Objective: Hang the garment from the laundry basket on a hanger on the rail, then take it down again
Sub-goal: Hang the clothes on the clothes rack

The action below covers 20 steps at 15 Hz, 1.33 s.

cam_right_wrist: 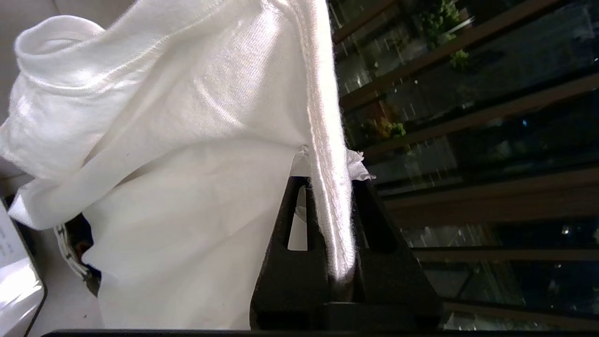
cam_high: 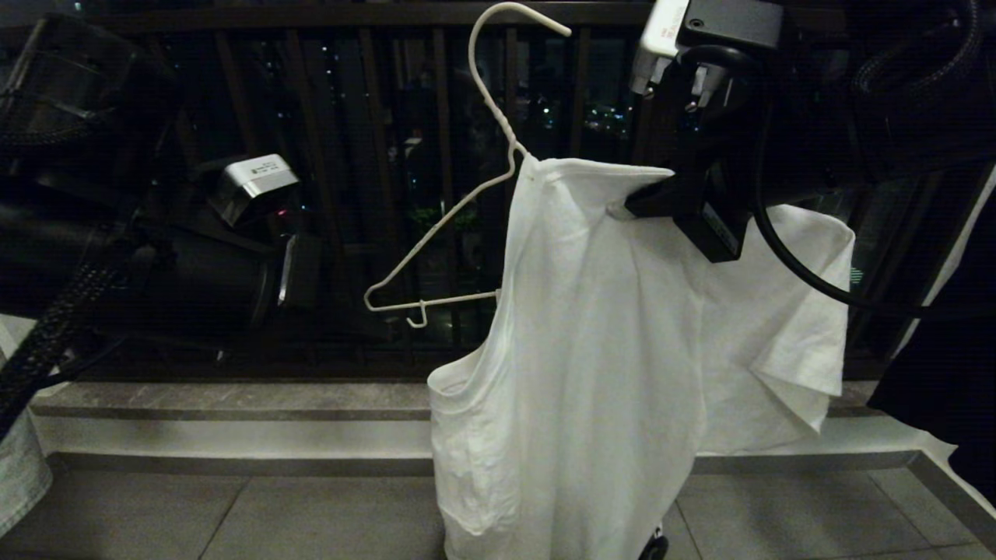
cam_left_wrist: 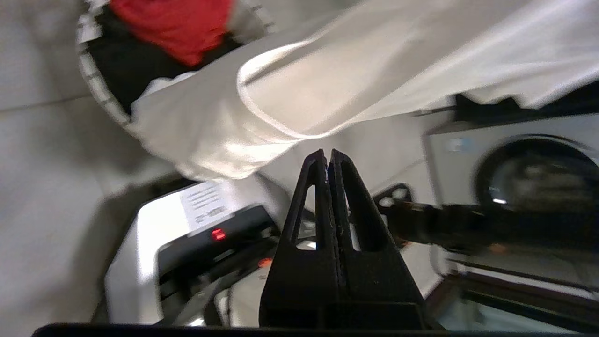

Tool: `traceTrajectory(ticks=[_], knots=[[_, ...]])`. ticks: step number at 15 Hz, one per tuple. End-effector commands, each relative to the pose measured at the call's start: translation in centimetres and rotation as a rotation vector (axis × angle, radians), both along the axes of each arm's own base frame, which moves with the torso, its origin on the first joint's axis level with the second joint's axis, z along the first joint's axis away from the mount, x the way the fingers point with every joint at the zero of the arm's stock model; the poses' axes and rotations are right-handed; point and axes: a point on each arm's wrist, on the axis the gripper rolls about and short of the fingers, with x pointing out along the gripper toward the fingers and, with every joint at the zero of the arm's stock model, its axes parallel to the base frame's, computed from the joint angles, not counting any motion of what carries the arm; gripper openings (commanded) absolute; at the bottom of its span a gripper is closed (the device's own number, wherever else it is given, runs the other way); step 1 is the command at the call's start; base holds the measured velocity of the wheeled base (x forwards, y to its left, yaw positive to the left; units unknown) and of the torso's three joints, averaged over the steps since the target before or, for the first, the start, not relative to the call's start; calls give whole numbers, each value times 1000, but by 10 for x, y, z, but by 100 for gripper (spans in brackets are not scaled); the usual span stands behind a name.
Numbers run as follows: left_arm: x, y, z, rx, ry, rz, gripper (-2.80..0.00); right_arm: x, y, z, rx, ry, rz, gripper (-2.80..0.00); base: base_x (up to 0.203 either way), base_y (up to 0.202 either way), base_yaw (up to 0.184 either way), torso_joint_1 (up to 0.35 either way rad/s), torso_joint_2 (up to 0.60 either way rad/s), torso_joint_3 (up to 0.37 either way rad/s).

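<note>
A red cloth point(cam_left_wrist: 180, 25) is seen inside the laundry basket point(cam_left_wrist: 96, 84). The garment point(cam_high: 591, 350) is clamped by the right gripper point(cam_right_wrist: 330, 187); the left gripper point(cam_left_wrist: 327, 157) is closed, empty.

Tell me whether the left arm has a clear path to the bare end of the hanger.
Probably yes. The hanger's uncovered end sticks out toward the left end effector, which is shut on nothing, and open air lies between. The right end effector grips the garment's shoulder on the far side.
</note>
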Motion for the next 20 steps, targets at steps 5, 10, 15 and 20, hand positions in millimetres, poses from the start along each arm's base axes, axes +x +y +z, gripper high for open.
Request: traceTrajectory(ticks=[5,10,15,20], knots=[[32,-16,-29,141,60,96,0,0,0,0,-5,-1,4,-280,0,0,0,0,0,0],[46,-22,-44,186,98,117,0,-2,-1,2,3,-5,12,-280,0,0,0,0,0,0],[54,-36,-62,221,99,116,0,-4,-3,5,10,-13,15,-280,0,0,0,0,0,0],[59,-43,-72,258,111,128,0,-6,-3,7,13,-18,17,-280,0,0,0,0,0,0]])
